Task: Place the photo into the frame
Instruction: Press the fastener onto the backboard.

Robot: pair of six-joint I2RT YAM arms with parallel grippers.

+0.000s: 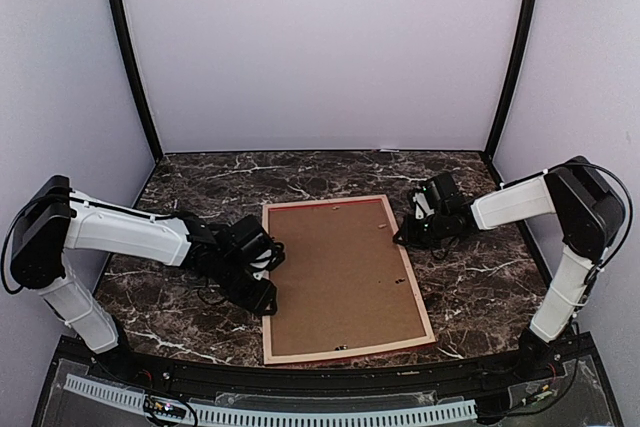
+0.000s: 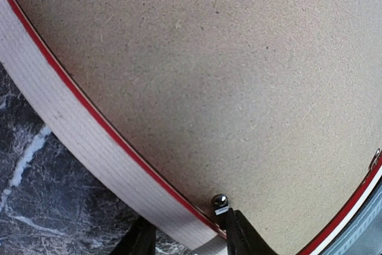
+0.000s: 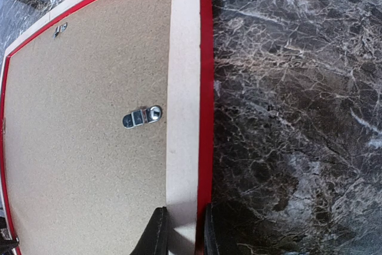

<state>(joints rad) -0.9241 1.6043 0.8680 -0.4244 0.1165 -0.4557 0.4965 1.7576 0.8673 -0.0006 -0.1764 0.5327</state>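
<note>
Roughly: the left gripper (image 2: pixel 191 240) had its fingers (image 2: pixel 242 236) set narrow, one on each side of the frame's (image 1: pixel 350 349) left long rail. It was still closing and not yet clamped on the rail, with nothing else in the jaws. A small metal stud (image 2: pixel 219 200) sat just beside the inner tip. The right gripper (image 3: pixel 182 231) was clamped on the right long rail: fingers (image 3: pixel 157 234) barely apart, inner one on the pale wood side, outer one against the red edge, rail pinched between. A metal turn clip (image 3: pixel 142 116) lay on the backing board (image 1: pixel 335 272) near that grip, not touching the fingers. The frame lay flat, back side up, pale wood showing with a thin red line at the edges and the brown board filling it. It sat mid-table, slightly skewed, with the left gripper low on its rail and the right grip near the far corner. Open marble table (image 1: pixel 480 277) lay outside both long rails and beyond the far rail; the near rail ran close to the front edge. Enclosure walls (image 1: pixel 320 47) closed the left, right and far sides.
</note>
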